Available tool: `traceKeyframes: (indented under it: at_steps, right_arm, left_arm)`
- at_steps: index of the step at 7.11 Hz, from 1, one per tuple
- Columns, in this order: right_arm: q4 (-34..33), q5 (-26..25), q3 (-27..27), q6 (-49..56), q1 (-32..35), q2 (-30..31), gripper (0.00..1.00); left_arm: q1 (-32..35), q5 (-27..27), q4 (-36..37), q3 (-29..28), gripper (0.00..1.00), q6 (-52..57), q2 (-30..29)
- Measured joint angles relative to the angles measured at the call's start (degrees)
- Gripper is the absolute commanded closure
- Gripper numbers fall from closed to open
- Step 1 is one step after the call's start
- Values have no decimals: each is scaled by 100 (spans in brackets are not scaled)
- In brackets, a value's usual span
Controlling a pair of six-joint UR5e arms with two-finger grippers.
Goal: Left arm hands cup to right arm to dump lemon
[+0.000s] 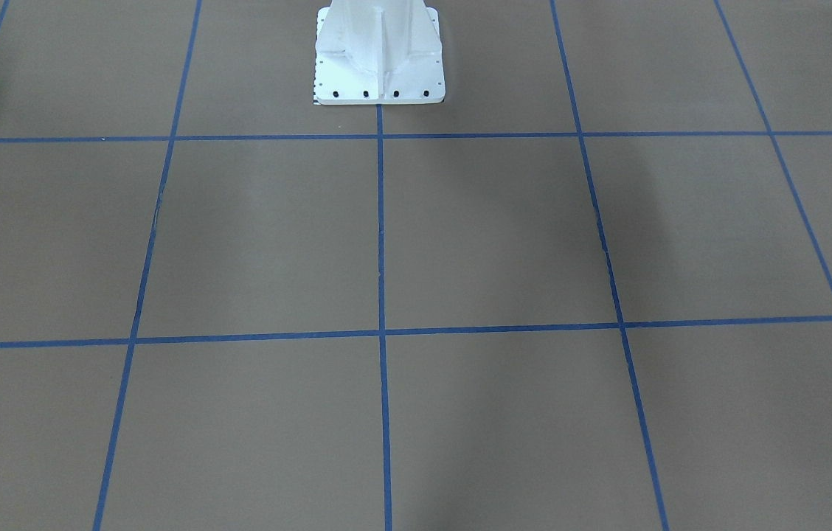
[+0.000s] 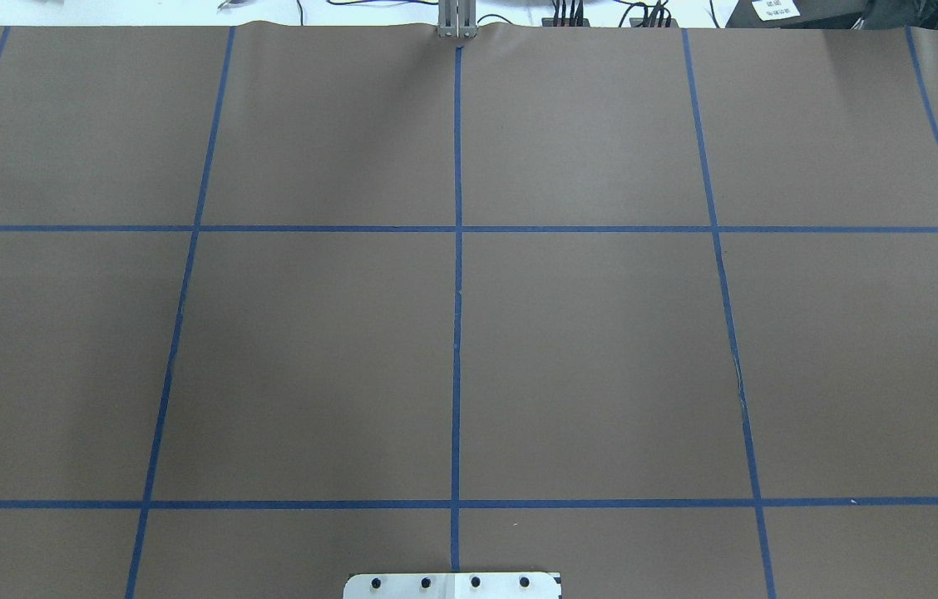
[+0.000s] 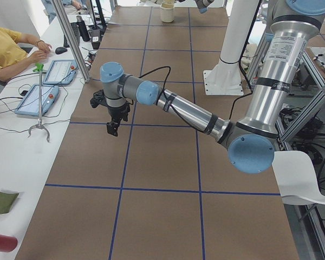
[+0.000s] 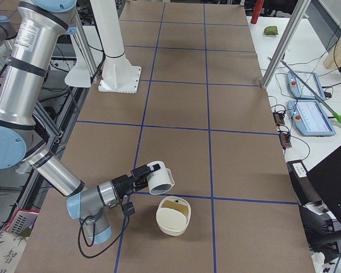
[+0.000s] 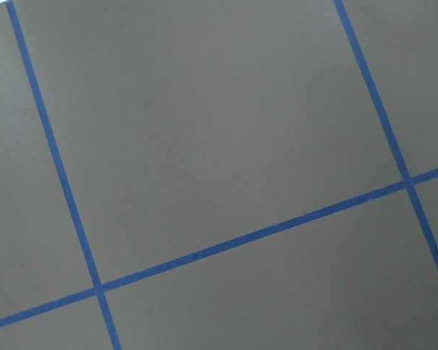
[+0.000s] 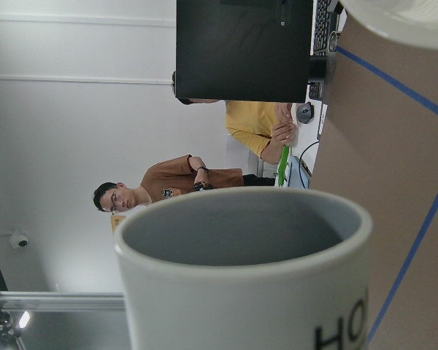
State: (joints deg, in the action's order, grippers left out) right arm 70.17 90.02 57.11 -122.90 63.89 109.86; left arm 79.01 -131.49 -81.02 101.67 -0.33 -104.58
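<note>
Tipped white ceramic mug [image 4: 162, 179] at the right pincer [image 4: 143, 177], near a cream bowl [image 4: 167, 226] — it is held; left pincer [image 3: 113, 129] open and empty.

Overhead, front views face oppositely, share table [image 2: 602, 333].

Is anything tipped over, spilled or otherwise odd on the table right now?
Only the cup: it is on its side at the right arm's end, beside the cream bowl, and looks empty inside. No spill shows on the table.
</note>
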Motion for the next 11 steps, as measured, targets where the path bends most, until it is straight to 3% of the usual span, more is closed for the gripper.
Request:
traceKeyframes:
  at_steps: [3,7,11]
  right_arm:
    - [-531,399,96,2865,8,76,100]
    - [-2237,462,825,6676,15,84,100]
    - [-4194,464,2367,8091,6,1,100]
  left_arm:
    - [3,0,-2,-7,0,7,22]
    - [3,-8,-10,55,0,15,138]
    - [0,-9,-11,55,0,14,148]
